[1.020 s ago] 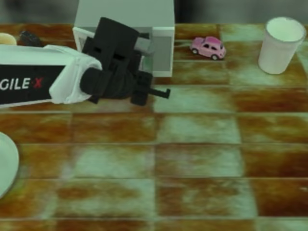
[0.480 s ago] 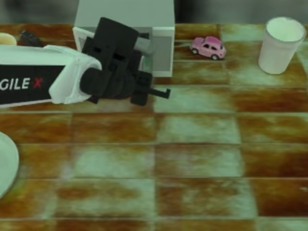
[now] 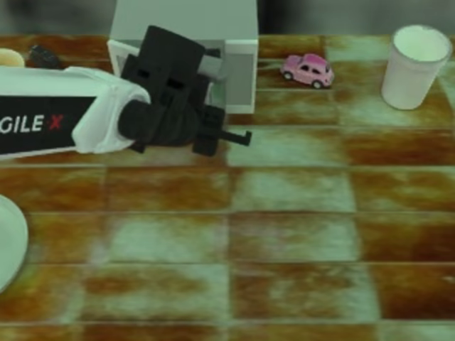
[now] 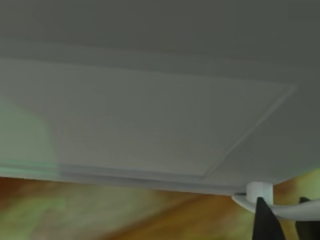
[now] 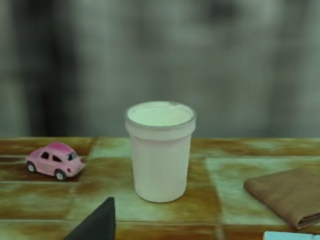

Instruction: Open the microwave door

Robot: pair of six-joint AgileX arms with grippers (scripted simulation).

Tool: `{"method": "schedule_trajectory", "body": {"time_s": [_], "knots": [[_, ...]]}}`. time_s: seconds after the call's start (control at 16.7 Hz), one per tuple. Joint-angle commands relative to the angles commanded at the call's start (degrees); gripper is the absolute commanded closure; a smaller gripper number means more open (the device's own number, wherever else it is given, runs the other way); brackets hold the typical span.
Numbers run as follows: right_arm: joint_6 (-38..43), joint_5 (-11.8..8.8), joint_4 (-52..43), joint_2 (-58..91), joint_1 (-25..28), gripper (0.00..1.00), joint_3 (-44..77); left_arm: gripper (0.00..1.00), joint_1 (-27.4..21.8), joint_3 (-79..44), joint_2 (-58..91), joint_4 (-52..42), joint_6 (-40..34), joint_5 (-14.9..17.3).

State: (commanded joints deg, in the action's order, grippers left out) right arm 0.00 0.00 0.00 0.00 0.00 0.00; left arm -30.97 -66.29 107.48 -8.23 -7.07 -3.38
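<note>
Microwave door (image 4: 150,120): pale panel with grey window, at the front of the microwave (image 3: 186,21), which stands at the counter's far edge, left of centre in the top view. Whether the door stands ajar cannot be told; the left arm hides most of it from above.
Left hand (image 3: 234,135): black, just in front of the microwave's front, its fingers pointing toward the counter's right. In the left wrist view the panel fills the frame, with two dark fingertips (image 4: 265,220) beside a small white fitting (image 4: 259,190) below its edge. Whether the fingers are spread or closed cannot be told.
Counter (image 3: 284,249): mottled rust-and-pale tiles; near half bare.
Pink toy car (image 3: 308,69): right of the microwave, apart from it.
White cup (image 3: 414,65): far right, upright.
Brown folded cloth (image 5: 287,192): beside the cup, in the right wrist view.
White plate (image 3: 8,238): at the left edge.
Right hand: only a dark tip shows in its wrist view; state not determinable.
</note>
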Motion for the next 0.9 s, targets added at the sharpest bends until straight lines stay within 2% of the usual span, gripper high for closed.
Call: {"method": "schedule_trajectory", "body": {"time_s": [0.3, 0.9], "knots": [[0.0, 0.0, 0.0, 0.0, 0.0, 0.0, 0.0, 1.0, 1.3, 1.7, -1.4, 0.6, 2.6, 1.5], [0.0, 0.0, 0.0, 0.0, 0.0, 0.0, 0.0, 1.0, 1.3, 1.7, -1.4, 0.6, 2.6, 1.5]]}}
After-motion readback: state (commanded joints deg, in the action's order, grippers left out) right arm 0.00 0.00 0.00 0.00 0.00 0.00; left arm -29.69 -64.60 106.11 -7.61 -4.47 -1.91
